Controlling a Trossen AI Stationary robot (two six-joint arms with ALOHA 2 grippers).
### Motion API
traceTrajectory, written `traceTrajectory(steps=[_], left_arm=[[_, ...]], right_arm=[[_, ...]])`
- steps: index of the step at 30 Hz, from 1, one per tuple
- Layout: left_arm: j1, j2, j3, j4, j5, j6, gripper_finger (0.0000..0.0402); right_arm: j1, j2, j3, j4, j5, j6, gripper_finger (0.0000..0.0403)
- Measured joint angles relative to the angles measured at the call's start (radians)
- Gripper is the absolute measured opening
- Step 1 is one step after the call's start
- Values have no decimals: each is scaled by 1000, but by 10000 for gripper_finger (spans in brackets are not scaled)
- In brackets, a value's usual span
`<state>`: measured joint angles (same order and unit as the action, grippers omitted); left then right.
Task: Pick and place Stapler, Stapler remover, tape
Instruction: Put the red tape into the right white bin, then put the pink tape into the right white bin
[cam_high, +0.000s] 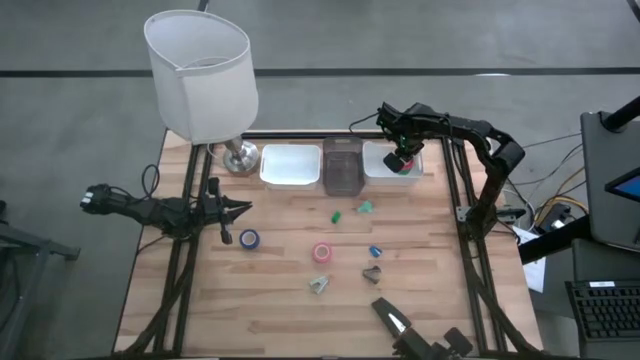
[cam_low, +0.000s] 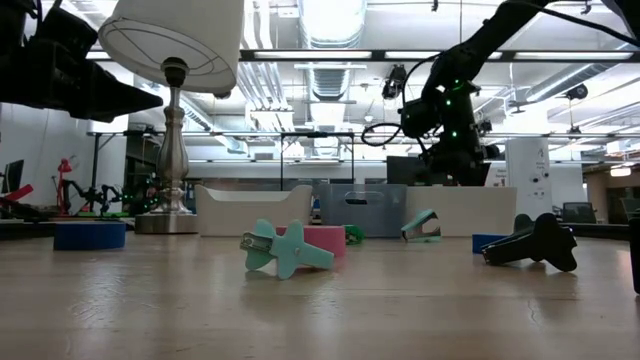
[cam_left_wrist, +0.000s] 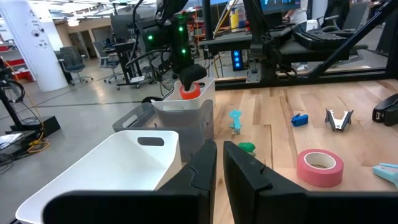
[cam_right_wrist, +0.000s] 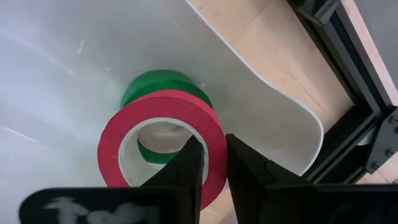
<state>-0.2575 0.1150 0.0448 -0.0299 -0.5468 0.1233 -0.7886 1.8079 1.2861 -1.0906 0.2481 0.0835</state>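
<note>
My right gripper hangs over the right white bin at the table's far edge, shut on a red tape roll. A green tape roll lies flat on the bin floor right below it. My left gripper hovers near the table's left side, shut and holding nothing, just beyond a blue tape roll that lies flat on the wood. A pink tape roll lies mid-table. The black stapler lies near the table's near edge. A dark staple remover and a teal one rest nearby. My right gripper pinches the red roll's wall on the side nearest the wrist, one finger inside the ring's hole and one outside. The fingers point down from above. The roll is lifted clear and hangs over the green roll in the bin.
A white bin and a grey bin stand beside the right bin along the far edge. A lamp stands at the far left corner. Small green bits, a teal bit and a blue clip lie mid-table.
</note>
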Motion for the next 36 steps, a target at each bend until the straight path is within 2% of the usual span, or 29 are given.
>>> traceTrajectory(steps=[8, 19, 25, 28, 33, 36], left_arm=[[0, 0, 0, 0, 0, 0, 32], [0, 0, -1, 1, 0, 0, 32], [0, 0, -1, 1, 0, 0, 32], [0, 0, -1, 1, 0, 0, 32], [0, 0, -1, 1, 0, 0, 32], [0, 0, -1, 1, 0, 0, 32]], right_arm=[[0, 6, 0, -2, 45, -18, 61], [5, -28, 5, -28, 40, -36, 140], [31, -106, 37, -38, 32, -33, 170], [61, -160, 52, -36, -43, -5, 178], [151, -227, 64, 16, -315, 19, 182], [243, -238, 70, 37, -365, 35, 180]])
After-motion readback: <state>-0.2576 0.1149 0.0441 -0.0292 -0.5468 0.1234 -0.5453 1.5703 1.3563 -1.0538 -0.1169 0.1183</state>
